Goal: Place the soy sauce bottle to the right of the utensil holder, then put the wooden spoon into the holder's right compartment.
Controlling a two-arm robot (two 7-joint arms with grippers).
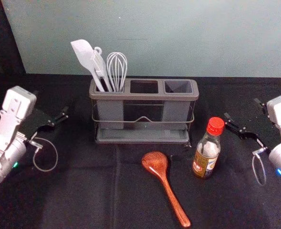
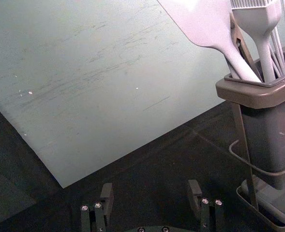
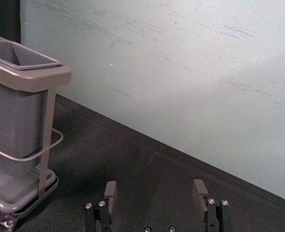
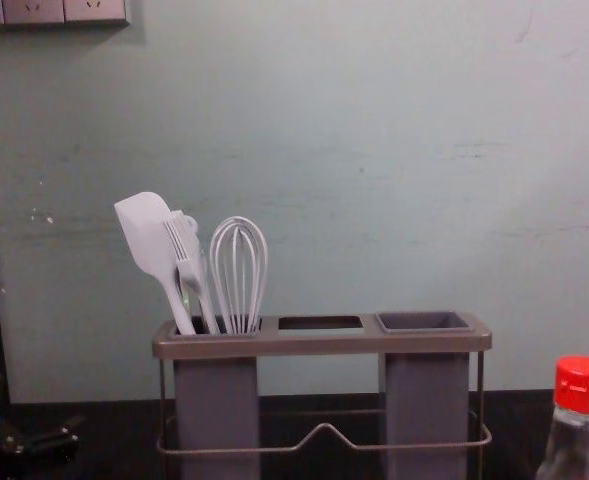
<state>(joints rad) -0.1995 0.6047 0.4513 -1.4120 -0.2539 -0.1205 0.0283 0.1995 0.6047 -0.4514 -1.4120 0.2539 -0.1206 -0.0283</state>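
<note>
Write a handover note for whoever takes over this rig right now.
Left hand: open, empty, out beyond the holder's left end.
Right hand: open, empty, out to the right of the bottle.
Soy sauce bottle: upright on the table, off the holder's right front corner.
Wooden spoon: lying in front of the holder, bowl toward it.
Done: neither step, by my reading.
Left: bottle beside the holder's right end, then spoon into the empty right compartment.

Upright bottle (image 1: 207, 151) near wooden spoon (image 1: 167, 185)
</note>
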